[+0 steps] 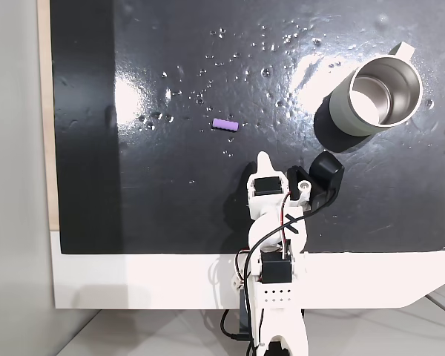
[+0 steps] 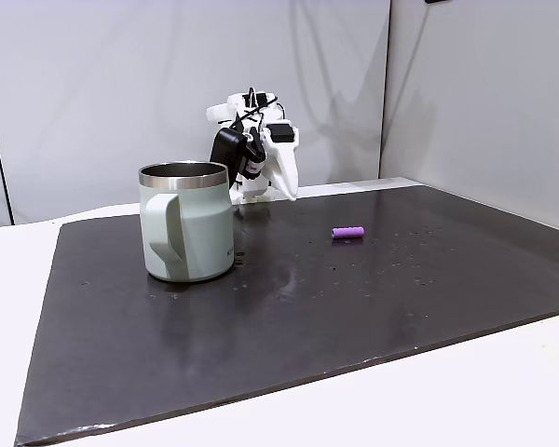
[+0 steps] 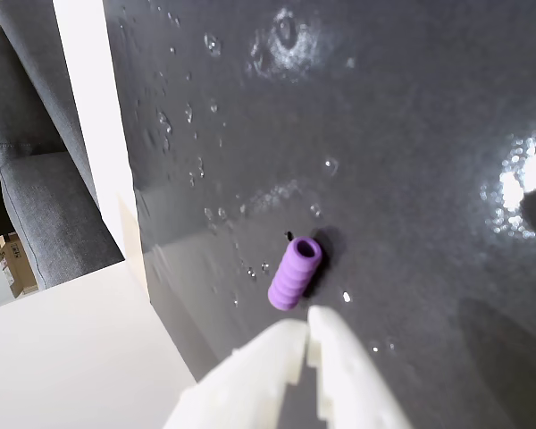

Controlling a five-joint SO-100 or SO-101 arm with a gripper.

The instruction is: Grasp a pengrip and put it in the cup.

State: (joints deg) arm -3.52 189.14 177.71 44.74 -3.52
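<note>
Pengrip (image 1: 225, 124), a tiny ribbed light-purple soft cylinder, lies on the glossy black mat (image 1: 170, 208), well apart from the pale grey-green steel-lined mug (image 1: 376, 97). White two-finger gripper (image 3: 307, 331), fingers together and empty, points toward it, likely lining up.

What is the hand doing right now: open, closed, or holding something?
Hand: closed, fingertips together, holding nothing. The pengrip lies on the mat just ahead of it, untouched.
</note>
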